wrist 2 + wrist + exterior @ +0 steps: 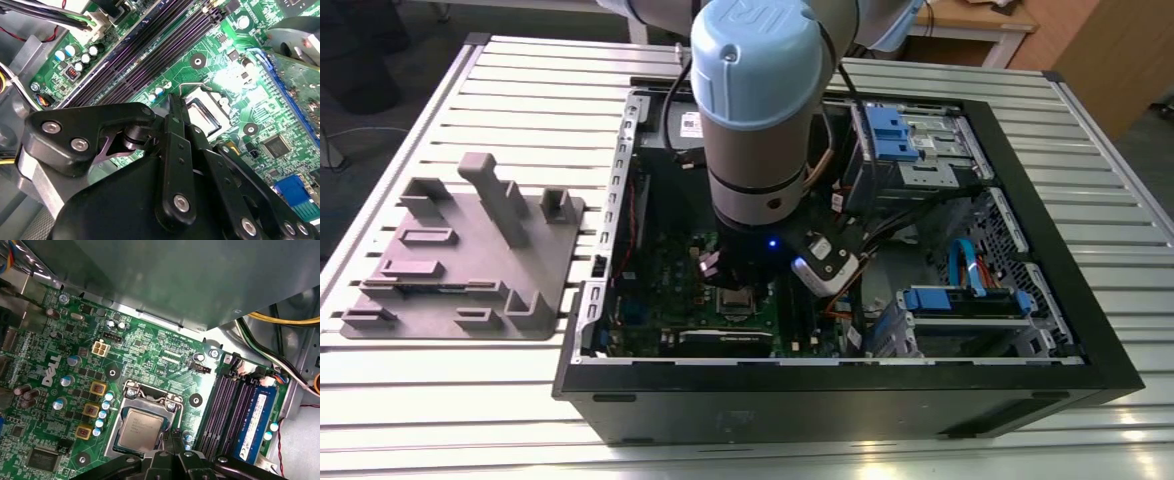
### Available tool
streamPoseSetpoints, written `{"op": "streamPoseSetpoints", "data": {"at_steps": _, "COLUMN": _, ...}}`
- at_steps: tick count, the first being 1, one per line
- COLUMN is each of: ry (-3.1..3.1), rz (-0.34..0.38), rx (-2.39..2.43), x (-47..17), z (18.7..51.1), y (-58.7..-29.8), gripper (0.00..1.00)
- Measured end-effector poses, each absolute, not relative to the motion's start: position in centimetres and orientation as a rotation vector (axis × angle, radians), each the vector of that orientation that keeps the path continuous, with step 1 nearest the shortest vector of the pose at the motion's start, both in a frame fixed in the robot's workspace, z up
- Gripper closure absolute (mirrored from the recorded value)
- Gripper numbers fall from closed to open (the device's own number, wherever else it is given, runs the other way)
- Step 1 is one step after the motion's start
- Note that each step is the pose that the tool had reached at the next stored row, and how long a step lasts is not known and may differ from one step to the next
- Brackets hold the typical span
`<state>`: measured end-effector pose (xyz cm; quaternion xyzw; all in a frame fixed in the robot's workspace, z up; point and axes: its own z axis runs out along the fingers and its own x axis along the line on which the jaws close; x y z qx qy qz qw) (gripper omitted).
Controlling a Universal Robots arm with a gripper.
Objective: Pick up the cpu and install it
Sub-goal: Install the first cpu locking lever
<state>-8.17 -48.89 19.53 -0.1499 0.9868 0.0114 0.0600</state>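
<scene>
Gripper (172, 442): low over the green circuit board (150, 347), black fingers drawn together to a narrow tip, nothing seen between them; tip at the socket's edge, touching or just above, cannot tell.
Cpu (142, 429): lying flat in the metal socket frame (150, 397), silvery top up, just beside the fingertips.
Memory slots (227, 407): next to the socket.
Computer case (1067, 300): open, on its side on the slatted table (547, 75); arm reaching down into it.
Grey tray (460, 265): outside the case, toward the exterior view's left.
</scene>
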Motion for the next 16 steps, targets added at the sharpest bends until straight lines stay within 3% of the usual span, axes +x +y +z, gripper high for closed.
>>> {"op": "streamPoseSetpoints", "data": {"at_steps": 16, "ry": 2.985, "rz": 0.034, "rx": -0.454, "x": -8.22, "z": 19.18, "y": -49.19, "gripper": 0.89}}
